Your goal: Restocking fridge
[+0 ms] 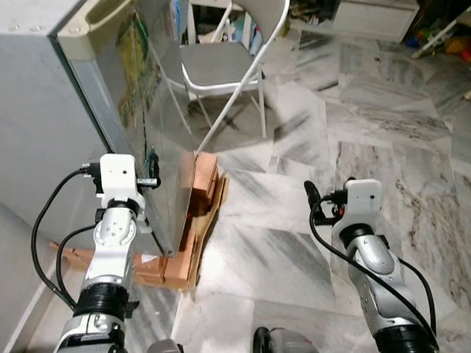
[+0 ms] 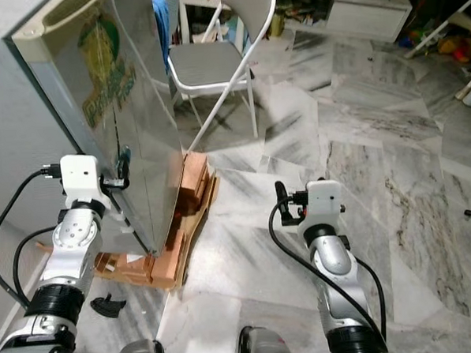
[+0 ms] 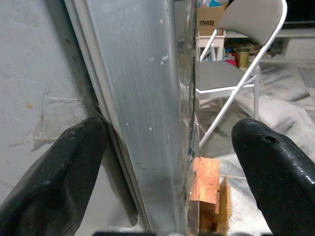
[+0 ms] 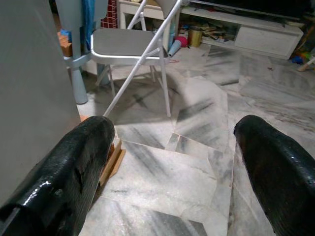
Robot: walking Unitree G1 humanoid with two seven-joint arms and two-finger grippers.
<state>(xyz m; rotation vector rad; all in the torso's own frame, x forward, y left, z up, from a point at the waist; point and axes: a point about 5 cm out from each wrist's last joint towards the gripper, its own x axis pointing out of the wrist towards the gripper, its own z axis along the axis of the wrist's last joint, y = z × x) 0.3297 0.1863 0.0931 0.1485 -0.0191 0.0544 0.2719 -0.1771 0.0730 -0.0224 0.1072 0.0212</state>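
Brushed silvery metal fridge point(image 1: 25, 85) on seemingly wooden blocks point(image 1: 192, 226), glossy marble floor point(image 1: 360, 138).

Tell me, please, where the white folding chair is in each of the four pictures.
Left eye view: folding chair top centre, behind the fridge door.
Right eye view: top centre, slightly left.
Left wrist view: upper right, beyond the door edge.
Right wrist view: top, left of centre.
Shared landmark: the wooden blocks under the fridge.

I see a white folding chair point(image 1: 229, 58) standing on the grey-veined marble floor point(image 1: 361, 162), a low white cabinet point(image 1: 369, 11) behind it, and stacked wooden blocks point(image 1: 198, 218) on flattened cardboard point(image 1: 210, 225).
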